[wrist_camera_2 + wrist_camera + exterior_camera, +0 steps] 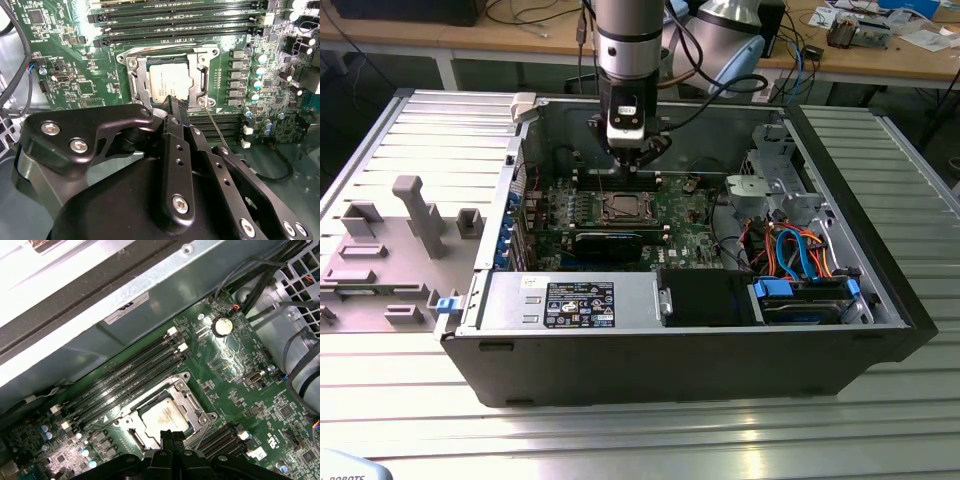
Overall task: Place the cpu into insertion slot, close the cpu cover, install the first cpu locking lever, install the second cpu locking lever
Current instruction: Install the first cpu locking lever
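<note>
On ribbed metal table [620, 440] before wooden benches [920, 62], hovers inside open computer case [670, 365] with gripper [172, 436] pinched together, empty, tips close over cpu [170, 82] seated in insertion slot [620, 207] under lowered cpu cover [141, 80]

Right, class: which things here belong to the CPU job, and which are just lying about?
Job: cpu, cover, lever, gripper.
Lying about: memory slots, battery, cables, grey blocks.
</note>
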{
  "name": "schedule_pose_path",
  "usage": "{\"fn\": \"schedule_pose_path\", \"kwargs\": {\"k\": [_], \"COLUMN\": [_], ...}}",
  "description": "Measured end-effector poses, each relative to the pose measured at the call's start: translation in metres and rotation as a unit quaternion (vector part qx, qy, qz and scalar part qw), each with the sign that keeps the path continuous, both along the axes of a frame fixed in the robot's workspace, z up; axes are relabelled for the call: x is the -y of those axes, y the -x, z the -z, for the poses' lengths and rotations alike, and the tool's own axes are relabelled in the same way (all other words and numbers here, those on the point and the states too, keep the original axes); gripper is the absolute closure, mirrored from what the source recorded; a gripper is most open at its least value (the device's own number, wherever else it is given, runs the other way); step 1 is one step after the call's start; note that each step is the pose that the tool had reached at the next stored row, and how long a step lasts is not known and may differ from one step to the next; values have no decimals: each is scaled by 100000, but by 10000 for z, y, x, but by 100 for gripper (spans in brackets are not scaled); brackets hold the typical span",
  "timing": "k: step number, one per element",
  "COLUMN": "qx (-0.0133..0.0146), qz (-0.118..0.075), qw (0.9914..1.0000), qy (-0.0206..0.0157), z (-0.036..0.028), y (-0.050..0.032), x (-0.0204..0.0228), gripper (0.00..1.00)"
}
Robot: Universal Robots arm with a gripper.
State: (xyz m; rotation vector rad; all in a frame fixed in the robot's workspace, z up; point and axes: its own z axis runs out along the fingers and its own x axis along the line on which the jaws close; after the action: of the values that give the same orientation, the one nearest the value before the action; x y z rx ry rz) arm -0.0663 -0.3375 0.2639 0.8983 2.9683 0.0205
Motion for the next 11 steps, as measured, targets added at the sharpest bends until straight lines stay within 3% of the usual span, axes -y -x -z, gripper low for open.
{"fn": "schedule_pose_path", "kwargs": {"k": [3,4,5,8,11], "qx": [-2,-2,-9,-5,-1], "qz": [-273,-1052,-3293,-7012,-10670], "qw": [100000,99994,99946,99754,99429], "qy": [-4,-2,6,4,2], "z": [-5,-5,-6,-4,-4], "y": [0,0,0,0,1], "x": [0,0,0,0,0], "gripper": [89,89,89,89,89]}}
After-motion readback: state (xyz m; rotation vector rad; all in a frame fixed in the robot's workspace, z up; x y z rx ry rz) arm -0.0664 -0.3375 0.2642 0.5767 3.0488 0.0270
